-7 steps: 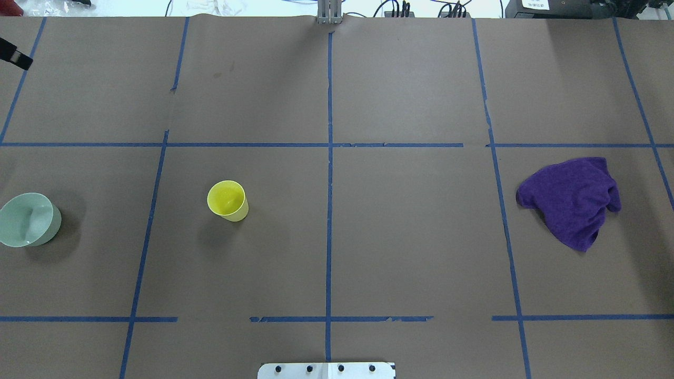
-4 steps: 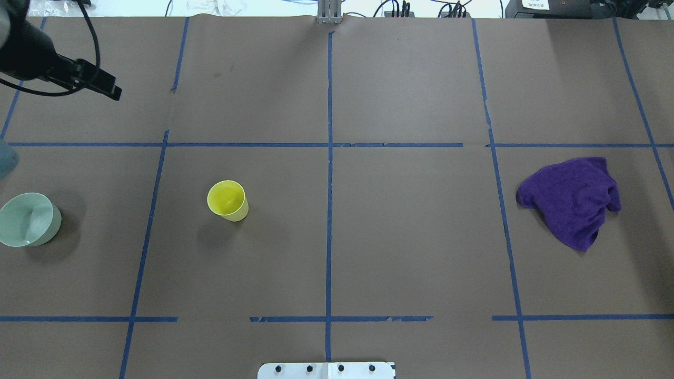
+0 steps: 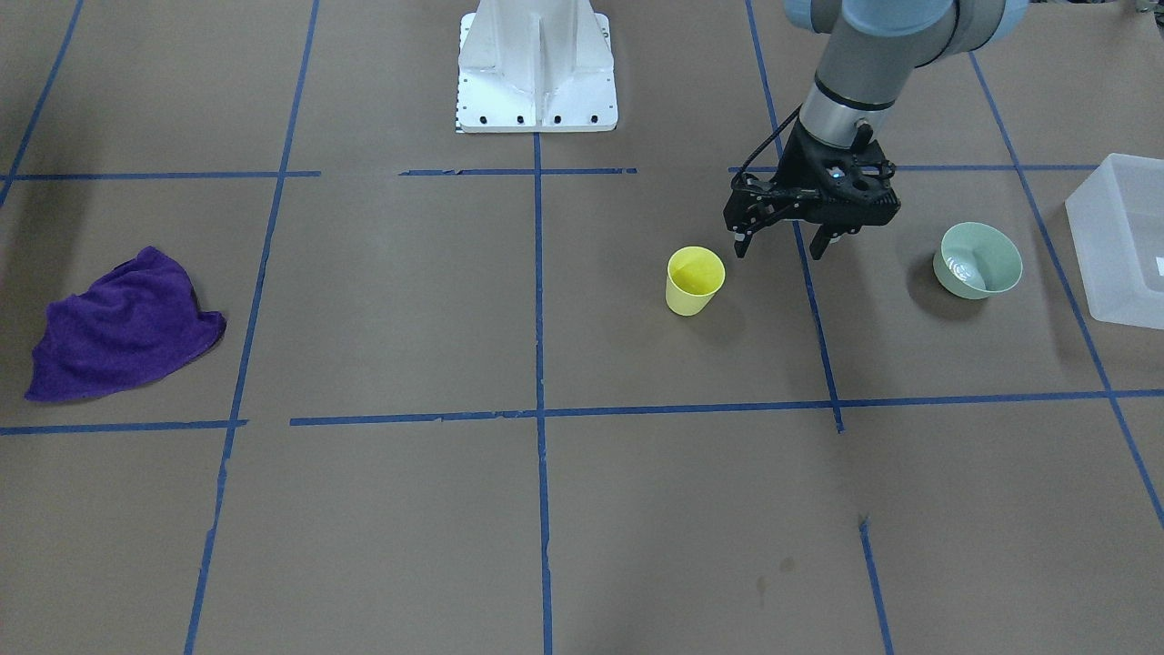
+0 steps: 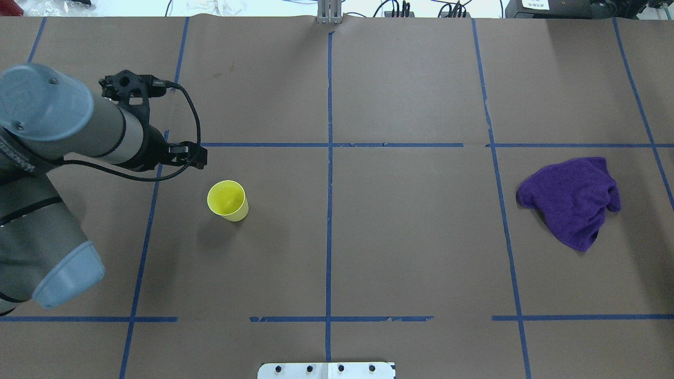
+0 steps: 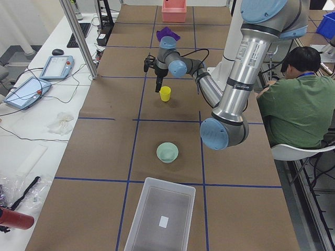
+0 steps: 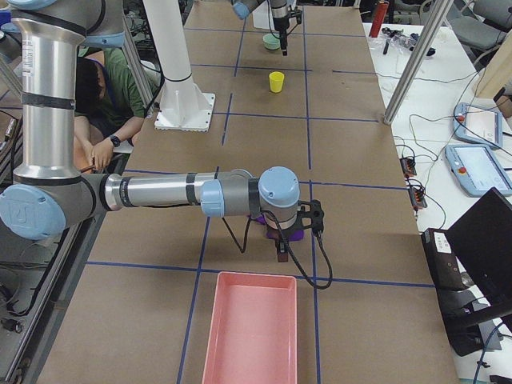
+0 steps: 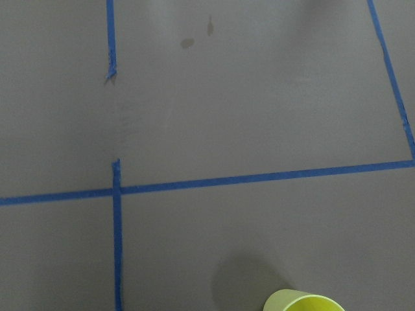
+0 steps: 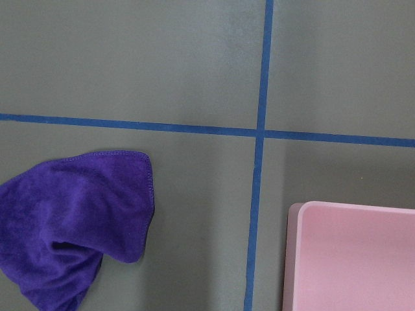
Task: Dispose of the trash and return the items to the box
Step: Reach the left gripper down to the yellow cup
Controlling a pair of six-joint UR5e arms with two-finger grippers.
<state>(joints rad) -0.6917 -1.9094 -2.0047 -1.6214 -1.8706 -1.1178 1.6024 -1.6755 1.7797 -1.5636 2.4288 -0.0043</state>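
Nothing is boxed yet. My left claw (image 3: 780,247) hangs open and empty between the cup (image 3: 695,280) and the bowl (image 3: 978,260); the box (image 5: 157,201) sits empty beyond the bowl. Whether my right claw (image 6: 282,254) is open, I cannot tell.

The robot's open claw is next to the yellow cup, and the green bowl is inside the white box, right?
Not quite. The green bowl is not inside the white box; it sits on the table beside it, as the exterior front-facing view shows. The open left gripper is indeed next to the yellow cup.
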